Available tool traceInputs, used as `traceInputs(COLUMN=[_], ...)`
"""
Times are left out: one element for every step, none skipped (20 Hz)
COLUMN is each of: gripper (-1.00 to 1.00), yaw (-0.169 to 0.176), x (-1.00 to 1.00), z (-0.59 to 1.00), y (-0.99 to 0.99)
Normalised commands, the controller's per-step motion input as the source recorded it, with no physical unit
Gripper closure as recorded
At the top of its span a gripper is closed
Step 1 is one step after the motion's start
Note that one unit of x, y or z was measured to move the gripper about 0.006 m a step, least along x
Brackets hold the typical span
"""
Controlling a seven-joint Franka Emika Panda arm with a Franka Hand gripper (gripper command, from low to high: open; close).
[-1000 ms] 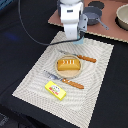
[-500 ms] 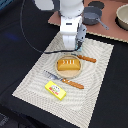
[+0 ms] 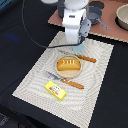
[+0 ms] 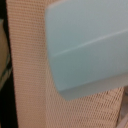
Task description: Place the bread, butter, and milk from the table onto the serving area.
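Observation:
My gripper point(image 3: 78, 44) hangs over the far part of the striped placemat point(image 3: 35, 80), the serving area. It is wide open at the pale-blue milk carton point(image 3: 80, 48), whose lower end shows below the fingers, just behind the plate. In the wrist view the carton point(image 4: 85, 45) fills most of the picture, close above the placemat point(image 4: 30, 75). The golden-brown bread point(image 3: 68, 64) lies on the tan round plate point(image 3: 59, 71) in the middle of the mat. The yellow butter box point(image 3: 56, 90) lies flat on the mat's near part. The black table point(image 3: 20, 35) surrounds the mat.
An orange-handled fork point(image 3: 67, 81) lies between plate and butter, and another orange-handled piece point(image 3: 86, 59) lies behind the plate. A pinkish board point(image 3: 111, 30) with grey pots point(image 3: 97, 12) and a bowl point(image 3: 122, 16) stands behind the mat. A black cable point(image 3: 30, 35) trails over the table.
The arm has stayed nearly in place over the far part of the placemat, with the milk carton at the gripper. Bread, butter and cutlery have not moved.

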Motion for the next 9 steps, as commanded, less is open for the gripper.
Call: traceInputs(gripper=[-1.0,-1.0,-1.0,-1.0,-1.0,-1.0,-1.0,-1.0,-1.0], yaw=[0.0,0.015,0.03,0.036,0.043,0.027,0.0,0.01,0.048], x=[0.32,0.25,0.16,0.23,0.32,0.25,0.0,0.0,0.09], z=[1.0,1.0,1.0,1.0,0.94,0.76,0.49,0.36,0.36], y=[0.21,0.18,0.14,0.16,0.2,0.2,0.02,0.04,0.41])
